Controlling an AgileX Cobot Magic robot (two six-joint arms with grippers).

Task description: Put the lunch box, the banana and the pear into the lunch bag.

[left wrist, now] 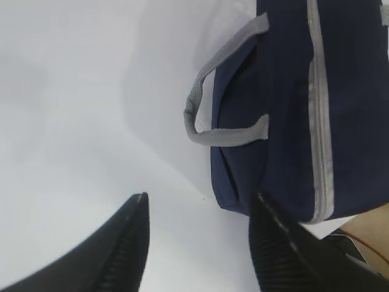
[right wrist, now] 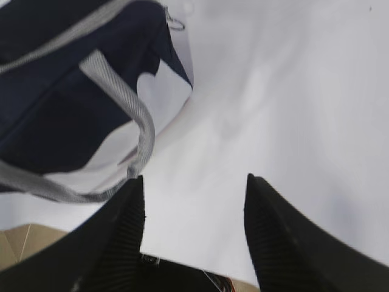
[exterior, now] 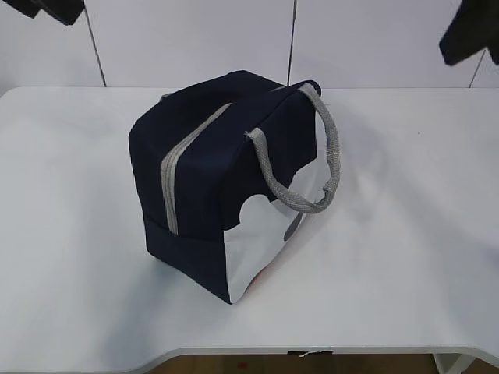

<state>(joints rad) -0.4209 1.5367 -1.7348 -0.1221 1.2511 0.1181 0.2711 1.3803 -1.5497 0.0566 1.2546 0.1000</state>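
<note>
The navy lunch bag [exterior: 210, 156] stands on the white table [exterior: 405, 257], left of centre. Its grey zipper [exterior: 173, 175] runs over the top and looks closed. A grey handle [exterior: 312, 164] hangs over the white side panel. My left gripper [left wrist: 200, 201] is open above bare table with nothing between its fingers; the lunch bag [left wrist: 285, 121] lies just ahead to its right. My right gripper [right wrist: 194, 179] is open and empty too, and the lunch bag [right wrist: 55, 91] is to its left. The lunch box, the banana and the pear are out of view.
Dark arm parts hang at the upper left [exterior: 47, 9] and upper right [exterior: 472, 35] corners of the exterior view, well above the table. The table's front edge [exterior: 312, 351] runs along the bottom. A white panelled wall stands behind.
</note>
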